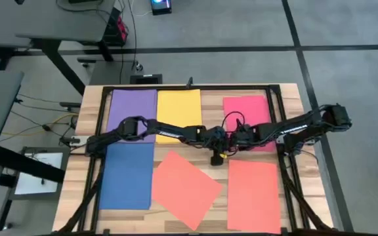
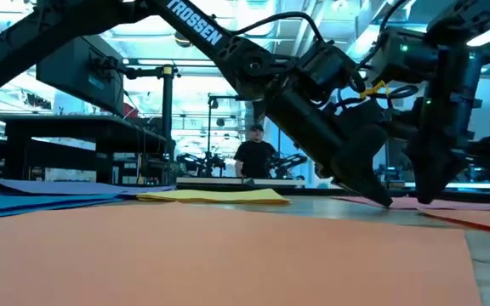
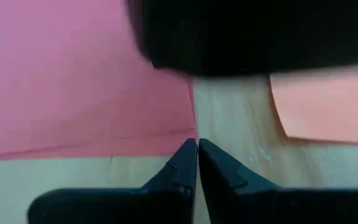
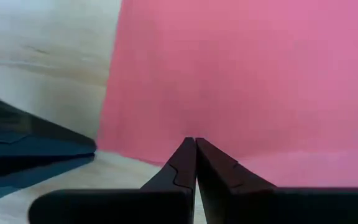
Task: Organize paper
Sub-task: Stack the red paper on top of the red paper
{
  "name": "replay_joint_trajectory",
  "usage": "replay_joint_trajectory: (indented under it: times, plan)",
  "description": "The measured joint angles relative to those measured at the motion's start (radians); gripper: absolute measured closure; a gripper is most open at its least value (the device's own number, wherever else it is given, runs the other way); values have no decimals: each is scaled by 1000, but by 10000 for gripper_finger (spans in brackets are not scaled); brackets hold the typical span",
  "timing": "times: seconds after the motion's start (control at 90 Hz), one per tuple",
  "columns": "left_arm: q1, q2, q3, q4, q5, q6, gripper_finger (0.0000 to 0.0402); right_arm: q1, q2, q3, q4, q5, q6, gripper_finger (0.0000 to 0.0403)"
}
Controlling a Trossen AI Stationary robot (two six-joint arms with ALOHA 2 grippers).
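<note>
1. High view: six thin flat coloured paper sheets lie on the pale wooden table (image 1: 287, 98). There is one purple sheet (image 1: 134, 105), one yellow sheet (image 1: 178, 108), one red-pink sheet (image 1: 247, 108) along the far side, and one blue sheet (image 1: 128, 176) plus two orange-coral sheets along the near side. The middle orange-coral sheet (image 1: 186, 188) lies skewed; the right orange-coral sheet (image 1: 253, 193) lies square. Two dark arms reach toward the table's middle. The left gripper (image 1: 215, 158) points down at bare wood between the yellow and red-pink sheets, just beyond the skewed sheet. The right gripper (image 1: 231, 148) sits just beside it, at the near left corner of the red-pink sheet.

2. Low view: both arms slant down, their tips meeting the table close together. One person (image 2: 254, 155) stands in the room behind.

3. Left wrist view: the left gripper's (image 3: 197, 149) two fingers are pressed together, tips at the corner of the red-pink sheet (image 3: 73, 74); whether they pinch it cannot be told. One orange-coral sheet (image 3: 328, 106) lies apart across bare wood.

4. Right wrist view: the right gripper's (image 4: 195, 148) fingers are closed tip to tip over the red-pink sheet's (image 4: 260, 74) edge; a grip on it cannot be confirmed.
</note>
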Motion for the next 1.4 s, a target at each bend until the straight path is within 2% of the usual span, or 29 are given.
replay_joint_trajectory:
  times: [0.189, 0.667, 0.844, 0.944, 1.1, 1.211, 1.311, 1.4]
  plan:
    - [0, 0, 0, -8, 0, 13, 401, 2, 43, 1, 41, -2, 0, 403]
    - [0, -1, -6, -5, 4, 32, 401, 1, 46, 0, 94, -5, -43, 403]
    - [0, -2, -4, -2, 3, 32, 401, -2, 7, 0, 67, -10, -46, 403]
    - [2, -5, 6, -15, 1, 35, 401, -6, -20, 21, -15, -10, -30, 403]
    - [1, -5, 69, -149, 1, 67, 401, -6, -60, 61, -151, -10, -61, 403]
    - [2, -7, 154, -303, 6, 84, 401, -15, -92, 92, -206, -11, -122, 403]
    - [12, -21, 239, -472, 7, 83, 401, -54, -111, 120, -233, -11, -210, 403]
    - [33, -65, 254, -585, -4, 81, 401, -113, -146, 128, -232, -12, -298, 403]
